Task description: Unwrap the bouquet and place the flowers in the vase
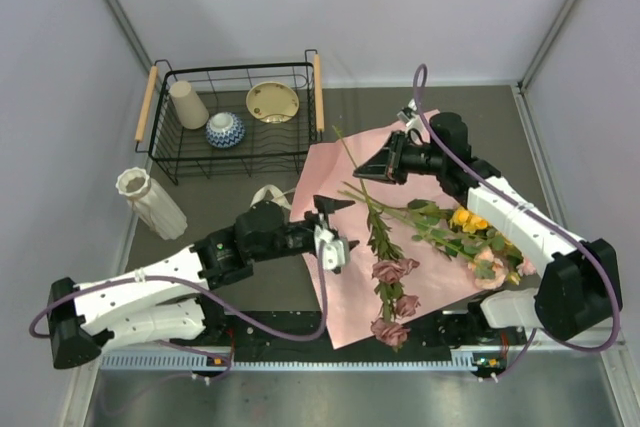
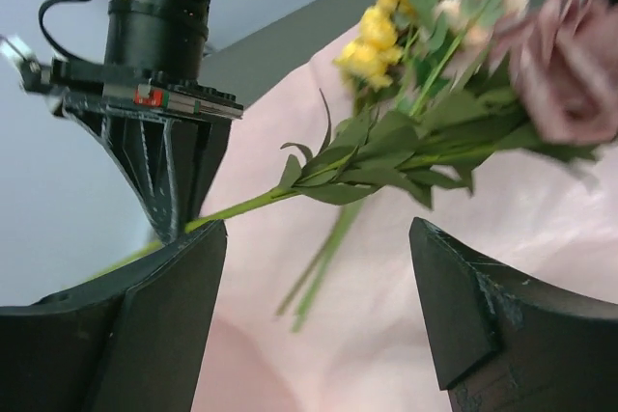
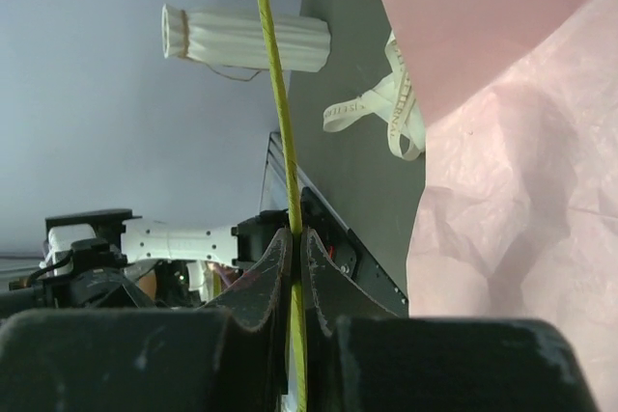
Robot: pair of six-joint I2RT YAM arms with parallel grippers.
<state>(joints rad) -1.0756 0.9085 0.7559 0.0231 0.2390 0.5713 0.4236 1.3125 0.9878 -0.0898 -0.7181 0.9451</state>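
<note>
**Table and enclosure, seen from the arms' side.** The table (image 1: pixel 480 132) is a dark grey matte sheet, closed in on three sides by plain, pale lilac-grey wall panels (image 1: pixel 60 67).

Most of the surface between the two hands is covered by the wrapping paper (image 1: pixel 345 302). It is opened out flat, pink side up and lightly creased. The mauve blooms nearest the arm bases are held up above it; the other flowers (image 1: pixel 388 269) lie loose on it — yellow roses (image 1: pixel 468 219) under the right forearm, and green leafy stems fanning toward the hands.

The right hand (image 1: pixel 362 171) has its fingers pressed together on a single green stem (image 3: pixel 272 94), which runs on past the fingertips. The left hand (image 1: pixel 335 232) sits just across the paper from it. Its fingers (image 2: pixel 145 315) are spread wide apart and point at the leafy stems.

The cream ribbon (image 1: pixel 270 195) lies on bare table just beside the left wrist, on its far side. The vase (image 1: pixel 150 202) is well off to the left hand's outer side, close against the left wall.

Beyond the left hand, at the back of the table, is a black wire basket (image 1: pixel 165 162) with wooden handles. It holds a beige cup (image 1: pixel 188 105), a blue-and-white bowl (image 1: pixel 225 130) and a cream dish (image 1: pixel 272 102).
</note>
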